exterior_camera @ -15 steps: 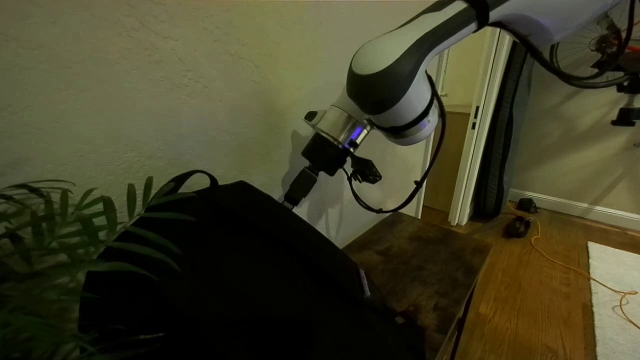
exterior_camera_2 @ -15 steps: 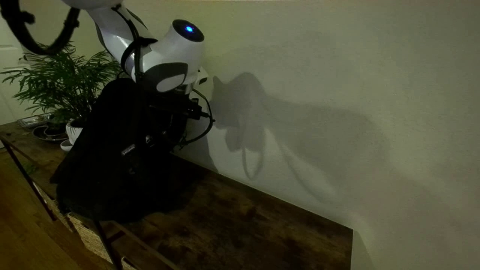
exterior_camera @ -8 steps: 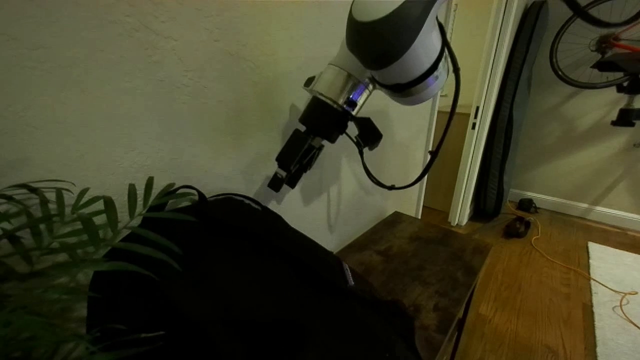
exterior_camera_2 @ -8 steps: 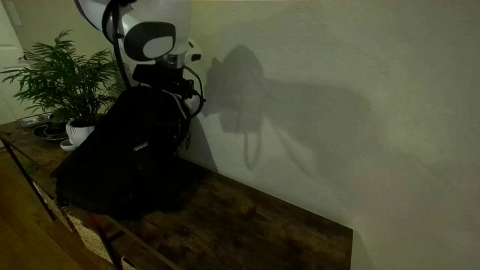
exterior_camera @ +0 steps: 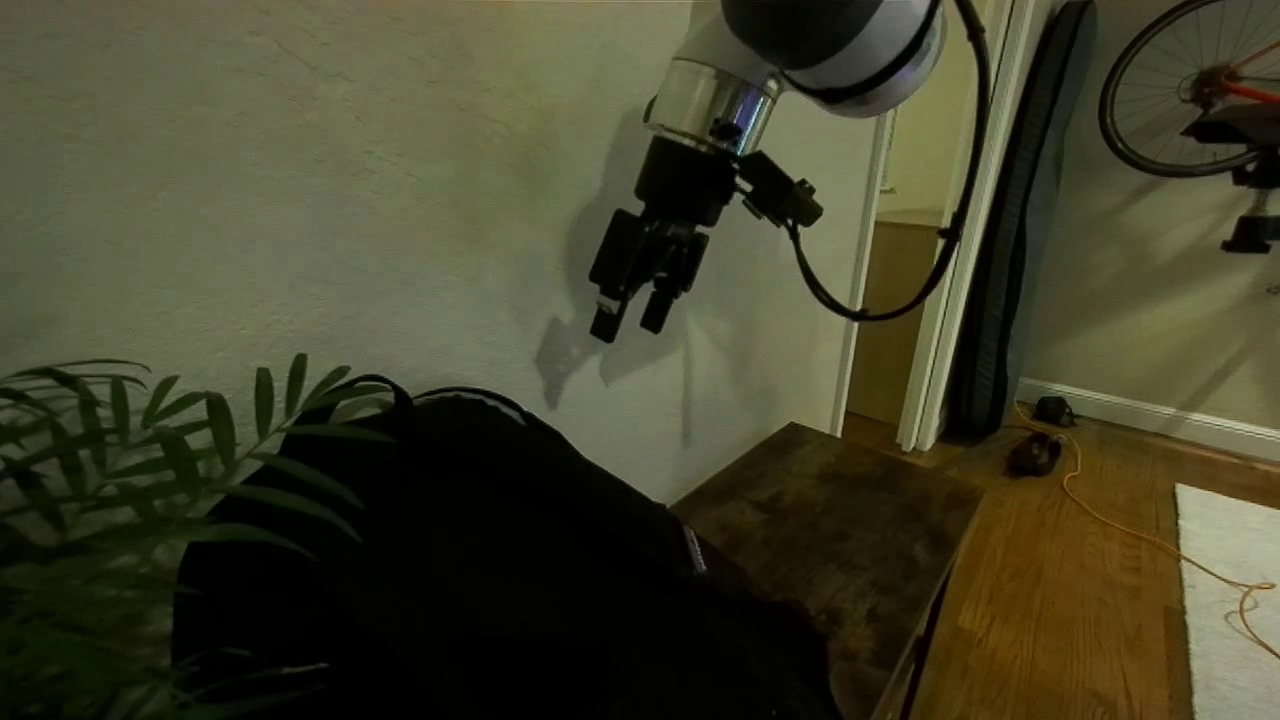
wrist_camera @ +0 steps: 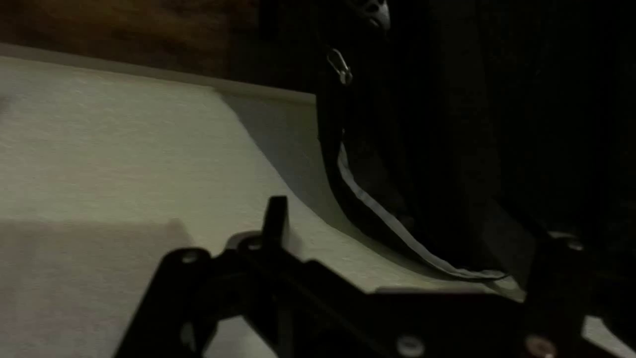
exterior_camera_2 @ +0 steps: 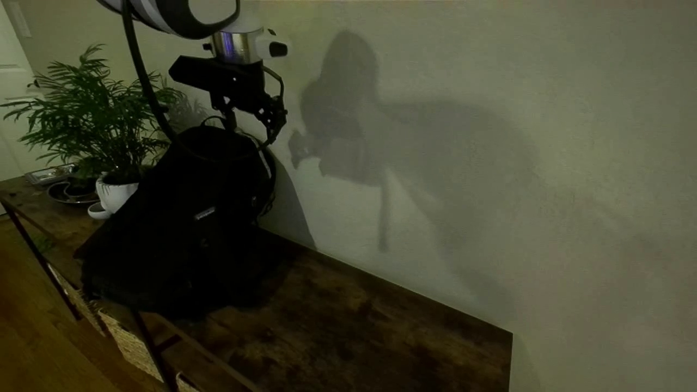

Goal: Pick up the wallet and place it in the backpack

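the black backpack (exterior_camera_2: 163, 245) sits on the brown table (exterior_camera_2: 354, 326) near the wall (exterior_camera_2: 599, 109). in the wrist view a pale strip (wrist_camera: 387, 217) runs along its upper edge; the inside is too dark to read, so i cannot tell where the wallet is. near the backpack a white pot (exterior_camera_2: 116, 197) holds a plant (exterior_camera_2: 103, 120). the arm (exterior_camera: 875, 55) reaches down from above, the gripper (exterior_camera: 630, 320) tilted and apart from the backpack, 2 fingers (exterior_camera: 606, 323) spread wide, wall showing between them.

Spread hand (exterior_camera: 630, 321) above backpack (exterior_camera: 500, 560)
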You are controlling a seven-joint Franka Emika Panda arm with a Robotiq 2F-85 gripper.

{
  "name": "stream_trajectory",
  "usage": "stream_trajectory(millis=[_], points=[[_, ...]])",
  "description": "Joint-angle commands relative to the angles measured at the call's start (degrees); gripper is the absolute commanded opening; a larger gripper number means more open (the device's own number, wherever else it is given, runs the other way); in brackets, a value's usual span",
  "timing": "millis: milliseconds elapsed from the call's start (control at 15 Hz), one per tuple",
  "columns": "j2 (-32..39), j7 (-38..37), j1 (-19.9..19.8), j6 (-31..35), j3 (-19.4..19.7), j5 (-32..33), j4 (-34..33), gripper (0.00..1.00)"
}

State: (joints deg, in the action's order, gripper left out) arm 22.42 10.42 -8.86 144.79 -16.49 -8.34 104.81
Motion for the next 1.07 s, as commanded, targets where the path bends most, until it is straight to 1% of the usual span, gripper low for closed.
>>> stream_trajectory(millis=[0, 133, 267, 400, 533, 733, 867, 933, 1000], points=[[-5.60, -11.64, 8.09, -4.80, 9.45, 7.12, 4.72, 1.00], [-5.74, -17.40, 11.03, -8.00, 12.71, 11.75, 5.25, 1.00], [-5.54, -22.34, 13.00, -11.50, 15.07, 15.67, 5.83, 1.00], [-5.29, -26.54, 14.25, -15.51, 16.77, 18.55, 6.47, 1.00], [-5.14, -29.67, 14.59, -19.08, 17.83, 20.00, 7.33, 1.00], [-5.14, -30.85, 13.69, -21.89, 18.49, 19.57, 9.01, 1.00], [-5.21, -31.66, 13.44, -21.51, 19.39, 20.09, 10.54, 1.00], [-2.63, -28.90, 13.13, -20.94, 18.50, 18.46, 7.05, 1.00], [-2.48, -28.88, 13.03, -20.87, 18.68, 18.45, 7.28, 1.00]])
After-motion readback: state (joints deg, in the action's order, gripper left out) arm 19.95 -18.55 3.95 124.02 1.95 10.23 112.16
